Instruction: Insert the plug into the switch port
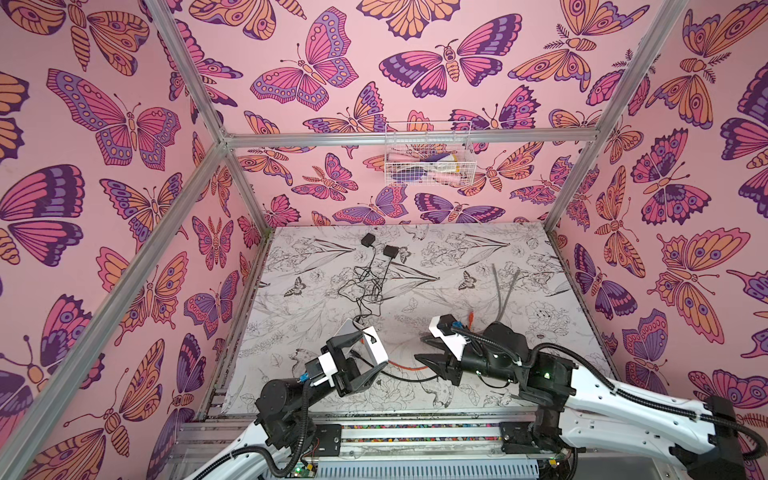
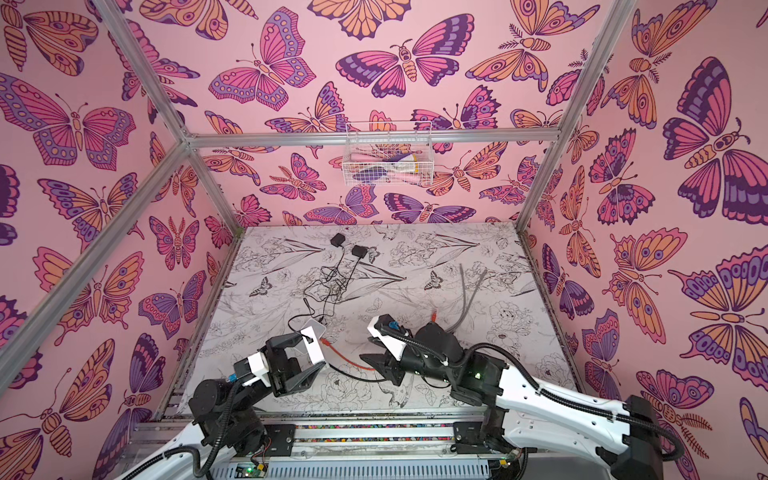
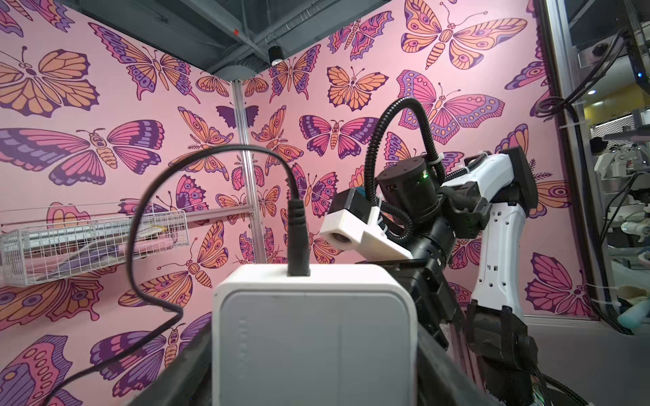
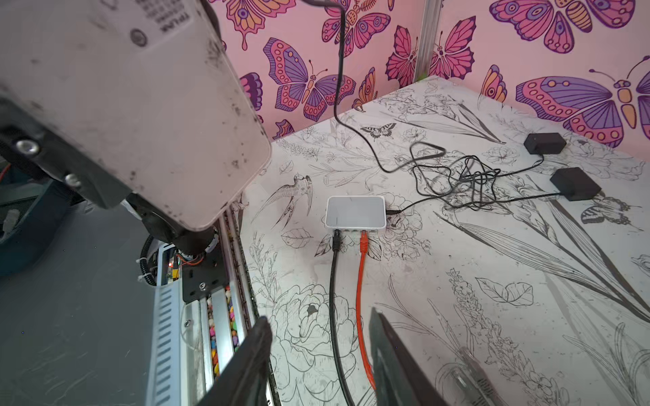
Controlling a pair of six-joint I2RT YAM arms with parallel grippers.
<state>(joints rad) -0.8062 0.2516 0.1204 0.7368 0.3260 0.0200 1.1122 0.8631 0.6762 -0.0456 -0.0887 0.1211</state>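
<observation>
Orange plug: seated in a port on the front face of the table switch, a small white box lying flat on the table, near the front edge and left of centre. Black plug sits in another port on the same face, close beside it. Orange cable and black cable run side by side from those ports toward the right arm.

Right gripper: well above the table to the right of the table switch, pointing left at it. Jaws stand apart, roughly half spread. Both cables pass below the fingers along the tabletop; neither is pinched, nothing is held.

Left gripper: jaws closed on the raised switch, a second white box carried clear of the table, tilted, almost directly above the table switch in both top views. Its scuffed, labelled underside shows in the right wrist view. Black power lead is plugged into its upper edge and loops off to the far side.

Farther out: tangle of black cords at mid-table, running to two black adapters near the far edge. Two grey cables lie right of centre, beyond the right arm. White wire basket hangs on the far wall.
</observation>
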